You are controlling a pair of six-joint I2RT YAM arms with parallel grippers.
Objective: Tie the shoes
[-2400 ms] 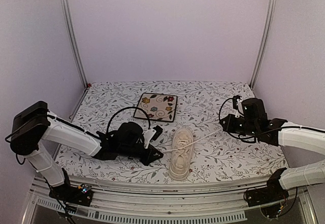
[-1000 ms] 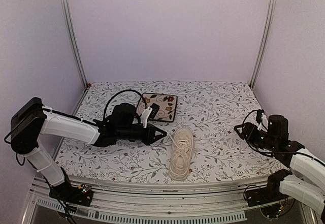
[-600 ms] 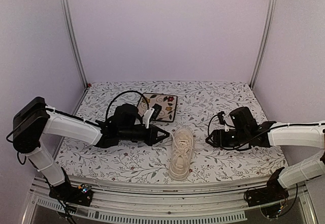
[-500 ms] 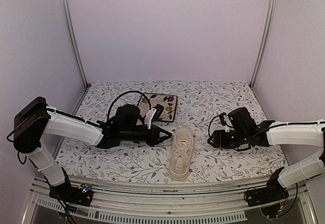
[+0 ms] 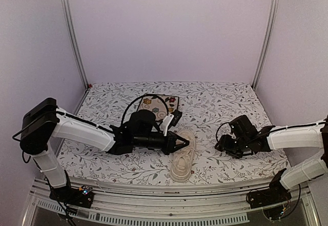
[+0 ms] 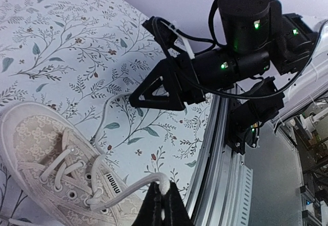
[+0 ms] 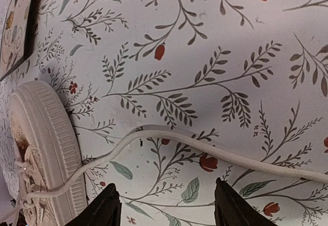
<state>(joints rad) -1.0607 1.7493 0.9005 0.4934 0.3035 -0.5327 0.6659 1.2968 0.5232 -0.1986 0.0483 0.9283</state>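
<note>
Cream, limp, looks light, so best pinched near the tips: sneaker [image 5: 183, 157] laces, low centre of top view, with left gripper [image 6: 163, 198] clamped on one lace end [image 6: 156, 180] and right gripper [image 7: 166, 208] jaws apart over the other lace [image 7: 205, 151] lying slack across its view.

Dark lettering on the tongue tab [image 6: 115, 181] of the sneaker [image 6: 51, 159] is too blurred to read.
</note>
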